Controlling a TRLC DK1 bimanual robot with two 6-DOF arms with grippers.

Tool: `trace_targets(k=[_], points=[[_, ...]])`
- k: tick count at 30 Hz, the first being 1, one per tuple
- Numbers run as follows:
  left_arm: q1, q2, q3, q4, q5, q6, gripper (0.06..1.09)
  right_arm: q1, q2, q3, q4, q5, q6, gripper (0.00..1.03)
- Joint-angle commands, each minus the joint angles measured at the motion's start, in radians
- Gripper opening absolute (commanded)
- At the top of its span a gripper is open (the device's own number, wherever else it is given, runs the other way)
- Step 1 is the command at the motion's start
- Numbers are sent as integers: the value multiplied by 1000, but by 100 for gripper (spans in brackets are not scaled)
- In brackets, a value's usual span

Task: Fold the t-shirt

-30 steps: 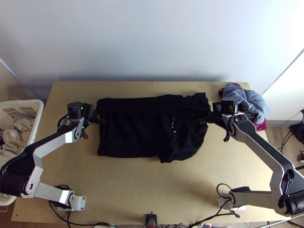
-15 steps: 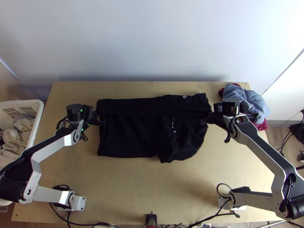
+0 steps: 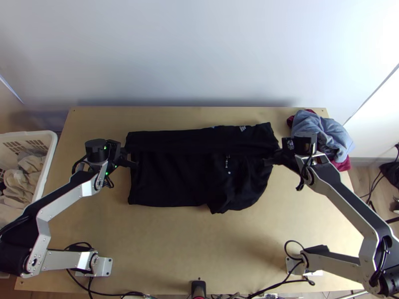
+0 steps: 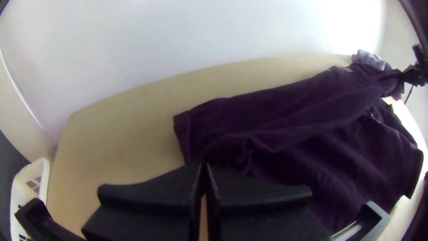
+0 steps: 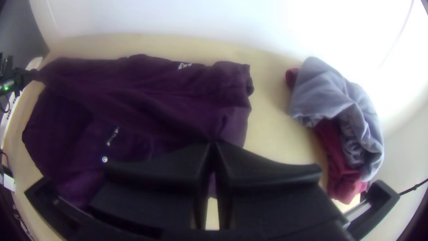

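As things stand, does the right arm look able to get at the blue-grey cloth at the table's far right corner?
Probably not yet: its gripper looks shut on the black t-shirt. Once released, the blue-grey cloth seems reachable, lying close by with nothing visible between.

White basket cut by top view's left edge

Bends left arm and right arm outward. Holds left gripper and right gripper well apart, each pointed inward toward the other, both closed, with cloth between the fingertips.
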Motion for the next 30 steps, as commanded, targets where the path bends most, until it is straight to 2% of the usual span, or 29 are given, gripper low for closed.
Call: trace_targets(k=[1,12,13,16,17,18,20,23,27,30], points=[[-8,-44,-54,-5,-6,-2,9,5,-32,-33,-5,0,-6,3],[-8,-11,-83,6,-9,-4,10,26,-32,-90,12,2,-28,4],[-8,-6,-80,6,-9,-4,20,25,-30,-91,13,2,-31,16],[-14,6,-70,-20,-9,-4,77,22,-30,-88,15,2,-28,76],[-16,6,-63,-43,-9,-4,88,22,-29,-85,15,2,-26,89],[-16,5,-56,-74,-9,-4,95,20,-29,-81,15,2,-23,97],[-13,-9,-42,-149,-8,1,101,15,-29,-68,7,2,-25,99],[7,-70,-30,-284,6,7,101,5,-33,-49,-19,2,-26,99],[35,-207,-39,-502,110,11,101,-12,-70,-35,-54,2,-26,99],[41,-274,-44,-694,153,34,101,-12,-102,-39,-73,2,-26,99]])
